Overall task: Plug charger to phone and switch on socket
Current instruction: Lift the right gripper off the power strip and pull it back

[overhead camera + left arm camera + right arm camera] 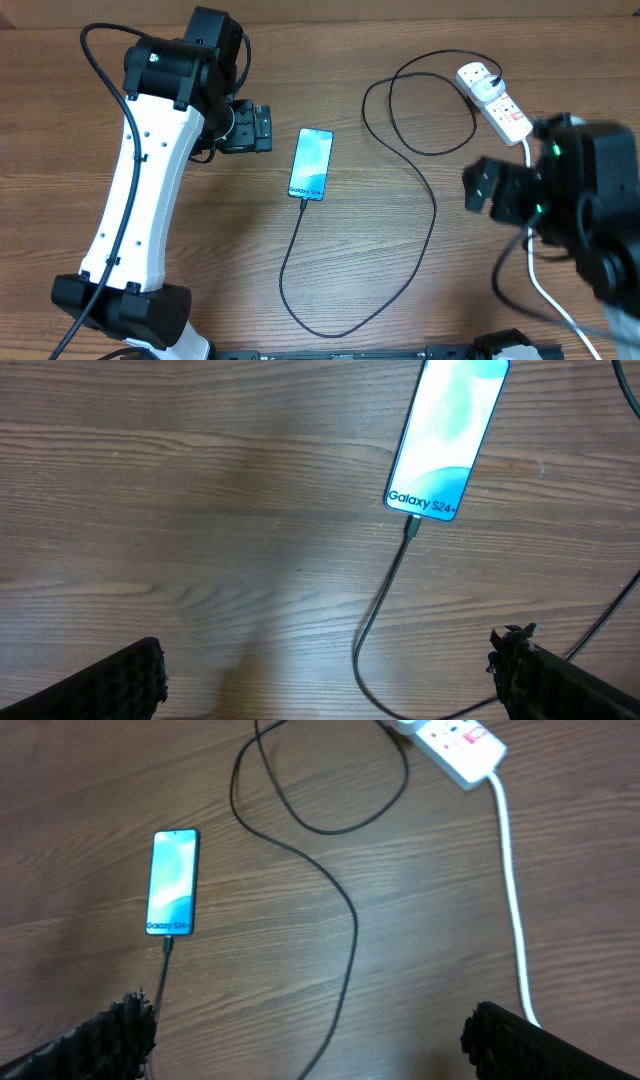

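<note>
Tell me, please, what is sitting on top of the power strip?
A white plug sits in the far end of the power strip, the black charger cable leading from it, red switches beside it. The plug covers its socket; switch positions are too small to tell.

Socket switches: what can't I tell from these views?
- Overhead: socket switch positions, too small.
- Right wrist: socket's far end, cut off by the top edge.
- Left wrist: charger tip meets phone; seating depth too small to judge.
</note>
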`<state>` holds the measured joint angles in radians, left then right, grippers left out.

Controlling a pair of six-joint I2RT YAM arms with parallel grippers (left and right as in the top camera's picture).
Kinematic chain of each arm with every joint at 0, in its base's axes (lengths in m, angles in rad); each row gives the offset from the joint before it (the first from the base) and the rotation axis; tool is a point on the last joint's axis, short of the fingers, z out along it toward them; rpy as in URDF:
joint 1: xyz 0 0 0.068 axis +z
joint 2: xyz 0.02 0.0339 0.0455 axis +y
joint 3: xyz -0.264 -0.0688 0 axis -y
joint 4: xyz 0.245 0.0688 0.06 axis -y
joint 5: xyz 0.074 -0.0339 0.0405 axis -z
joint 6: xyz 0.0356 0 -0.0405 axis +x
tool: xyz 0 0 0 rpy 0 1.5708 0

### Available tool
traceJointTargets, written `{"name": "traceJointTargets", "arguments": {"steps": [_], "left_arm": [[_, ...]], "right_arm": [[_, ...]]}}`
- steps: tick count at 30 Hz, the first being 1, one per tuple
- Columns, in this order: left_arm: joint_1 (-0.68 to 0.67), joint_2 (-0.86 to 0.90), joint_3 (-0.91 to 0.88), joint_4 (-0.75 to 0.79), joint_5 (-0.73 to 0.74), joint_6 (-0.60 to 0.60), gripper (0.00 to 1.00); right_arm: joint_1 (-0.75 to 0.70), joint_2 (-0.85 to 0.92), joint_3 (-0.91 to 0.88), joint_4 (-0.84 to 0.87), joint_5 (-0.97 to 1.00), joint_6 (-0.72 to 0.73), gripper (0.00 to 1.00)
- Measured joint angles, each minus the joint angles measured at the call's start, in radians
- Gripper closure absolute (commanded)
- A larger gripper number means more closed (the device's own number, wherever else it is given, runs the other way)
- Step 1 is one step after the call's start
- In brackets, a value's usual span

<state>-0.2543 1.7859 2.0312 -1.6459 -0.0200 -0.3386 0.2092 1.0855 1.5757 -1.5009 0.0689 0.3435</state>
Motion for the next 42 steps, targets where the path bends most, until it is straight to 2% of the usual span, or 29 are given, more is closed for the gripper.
{"name": "traceJointTargets", "arguments": {"steps": [9,42], "left_arm": [[0.000,0.000,0.000,0.000,0.000,0.000,0.01],[0.000,0.000,0.000,0.000,0.000,0.000,0.01]], "right_arm": [[0.001,-0.095,-0.046,-0.194,0.004,0.019,0.00],[0.001,-0.090,-0.047,-0.193,0.010,0.020,0.00]]}}
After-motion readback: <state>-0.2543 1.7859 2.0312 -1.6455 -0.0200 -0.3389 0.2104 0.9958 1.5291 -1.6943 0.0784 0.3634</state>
